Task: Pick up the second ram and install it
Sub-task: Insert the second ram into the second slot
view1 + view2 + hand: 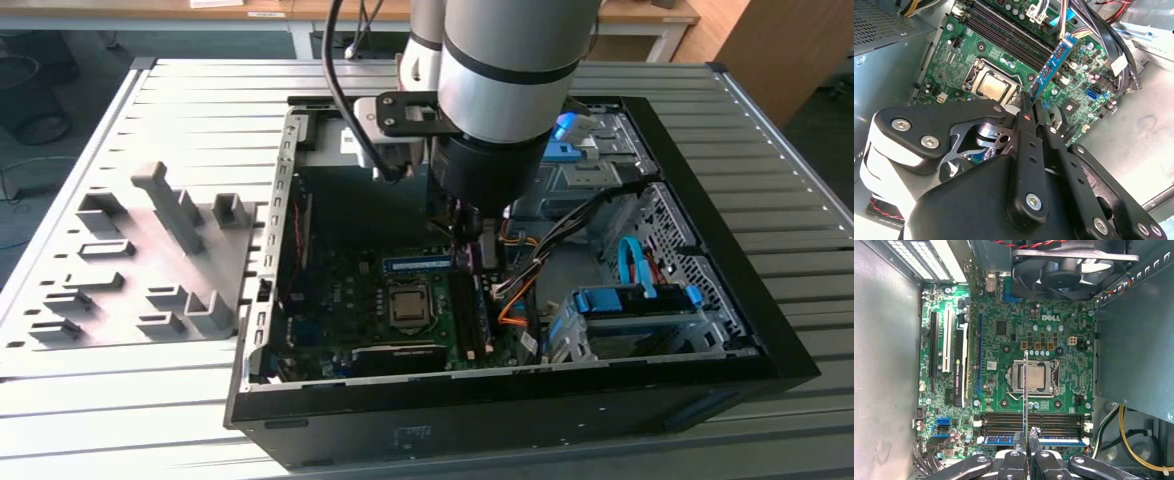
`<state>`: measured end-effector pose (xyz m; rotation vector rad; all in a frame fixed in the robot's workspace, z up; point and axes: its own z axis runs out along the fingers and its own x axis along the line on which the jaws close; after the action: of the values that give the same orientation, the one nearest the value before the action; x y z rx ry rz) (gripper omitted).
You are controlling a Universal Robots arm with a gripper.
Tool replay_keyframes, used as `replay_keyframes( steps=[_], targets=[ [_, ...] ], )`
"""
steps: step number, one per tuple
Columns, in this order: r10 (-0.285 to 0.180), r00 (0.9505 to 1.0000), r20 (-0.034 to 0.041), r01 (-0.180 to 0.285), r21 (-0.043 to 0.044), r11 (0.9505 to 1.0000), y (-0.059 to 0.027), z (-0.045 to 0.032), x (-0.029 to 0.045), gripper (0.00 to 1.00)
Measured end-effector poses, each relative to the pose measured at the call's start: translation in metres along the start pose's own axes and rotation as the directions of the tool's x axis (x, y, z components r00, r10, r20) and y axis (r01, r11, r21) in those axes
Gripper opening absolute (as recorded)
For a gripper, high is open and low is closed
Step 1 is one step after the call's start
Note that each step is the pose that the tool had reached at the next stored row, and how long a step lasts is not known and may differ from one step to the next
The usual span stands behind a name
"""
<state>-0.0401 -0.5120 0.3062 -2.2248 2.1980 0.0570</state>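
**Figure. Second ram in transfer; pick-up done, seating not yet done.**

At the exterior view's left, a grey rack (147, 260) lies on the worktop (747, 90), well apart from the work. To its right stands the open case (534, 400), with the board (334, 300) flat on its floor. The socket (407, 305) sits near the board's middle. The black slots (463, 300) run near to far just to the socket's right. The arm (501, 100) reaches down into the case from above.

The hand (1032, 107) is closed on one end of the second ram (1056, 62). Its fingers (1026, 150) press on the two flat faces, with little more than the second ram's thickness between them.

The second ram hangs above the board, touching nothing but the hand. In the exterior view it shows as a blue strip (416, 264) on the far side of the socket, stretching from the hand toward that view's left. It lies crosswise to the slots, not along them (in the first wrist view it appears edge-on, as a thin line (1026, 390) at right angles to the slot rows (1004, 422)).

A blue strip (1064, 442) fills the row farthest from the socket. It is probably a stick already seated, though that cannot be told for sure. The dark rows beside it look open.

At the exterior view's right are loose cables (514, 305) and a drive cage (627, 320).

As judged from these views, the grasp and lift are complete. Lining the second ram up with a slot and pressing it in remain.
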Motion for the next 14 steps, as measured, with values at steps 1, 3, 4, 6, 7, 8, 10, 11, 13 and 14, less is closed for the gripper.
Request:
replay_keyframes(
  steps=[1, 3, 4, 6, 7, 8, 10, 11, 13, 14],
  targets=[
    [0.004, 1.0, 0.0, -0.004, 0.0001, 1.0, 0.0, 0.0, 0.0, 0.14],
    [0.013, 0.9999, 0.0002, -0.013, 0.0004, 0.9999, 0.0, 0.0, 0.0, 0.14],
    [0.018, 0.9998, 0.0003, -0.018, 0.0006, 0.9998, 0.0, 0.0, 0.0, 0.14],
    [0.03, 0.9996, 0.0005, -0.03, 0.001, 0.9996, 0.0, 0.0, 0.0, 0.14],
    [0.037, 0.9993, 0.0006, -0.037, 0.0013, 0.9993, 0.0, 0.0, 0.0, 0.14],
    [0.045, 0.999, 0.0007, -0.045, 0.0015, 0.999, 0.0, 0.0, 0.0, 0.14],
    [0.061, 0.9981, 0.001, -0.061, 0.0021, 0.9981, 0.0, 0.0001, 0.0, 0.14],
    [0.069, 0.9976, 0.0011, -0.069, 0.0024, 0.9976, 0.0, 0.0001, 0.0, 0.14],
    [0.087, 0.9962, 0.0015, -0.087, 0.003, 0.9962, 0.0, 0.0002, 0.0, 0.14],
    [0.097, 0.9952, 0.0017, -0.097, 0.0034, 0.9952, 0.0, 0.0002, 0.0, 0.14]
  ],
)
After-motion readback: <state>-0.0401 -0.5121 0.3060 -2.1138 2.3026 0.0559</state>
